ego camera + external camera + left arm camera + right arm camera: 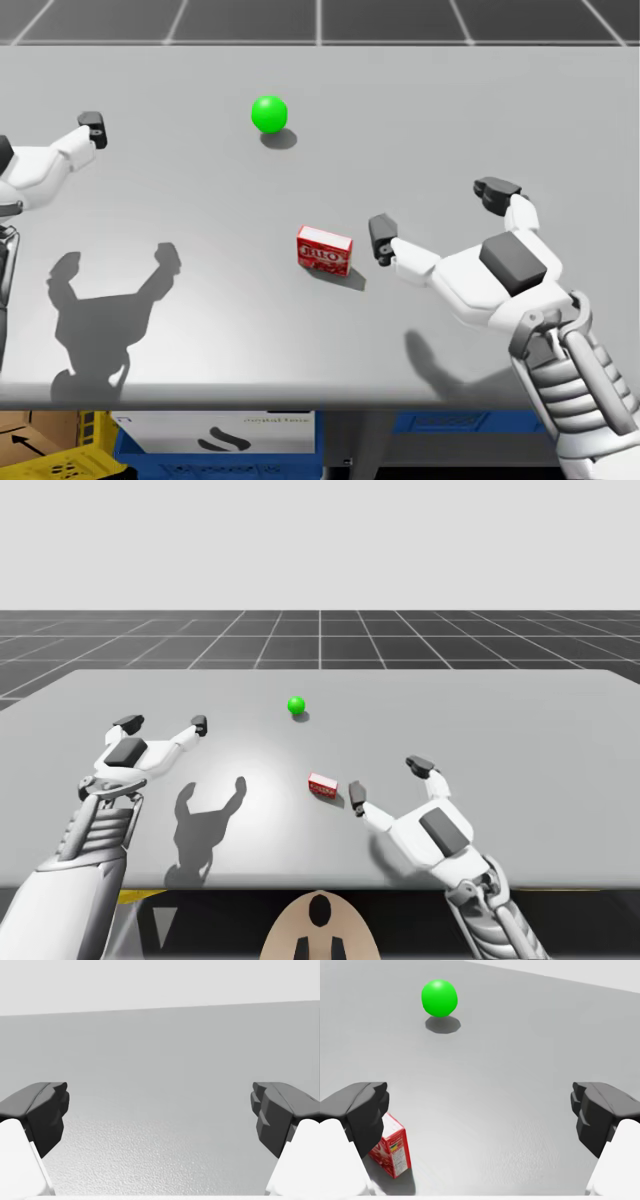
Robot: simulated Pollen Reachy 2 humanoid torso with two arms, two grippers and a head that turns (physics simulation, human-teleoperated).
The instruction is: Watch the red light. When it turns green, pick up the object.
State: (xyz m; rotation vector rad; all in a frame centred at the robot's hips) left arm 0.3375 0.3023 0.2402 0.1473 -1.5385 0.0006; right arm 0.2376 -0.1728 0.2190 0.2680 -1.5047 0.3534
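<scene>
The light (pixel 296 705) (pixel 269 113) (pixel 439 997) is a green ball hovering just over the grey table (pixel 520 730), far of centre. A small red box (pixel 323 785) (pixel 324 249) (pixel 391 1151) lies near the table's middle. My right gripper (pixel 389 783) (pixel 440 220) (pixel 480 1115) is open, just right of the box; its left fingertip (pixel 381 238) stands close beside the box, apart from it. My left gripper (pixel 165 723) (pixel 160 1115) hangs open over the table's left side, with nothing between its fingers.
The table's front edge (pixel 300 400) runs close to my torso. Below it sit a yellow crate (pixel 60 455) and blue and white boxes (pixel 220 435). A dark gridded floor (pixel 320 640) lies beyond the table's far edge.
</scene>
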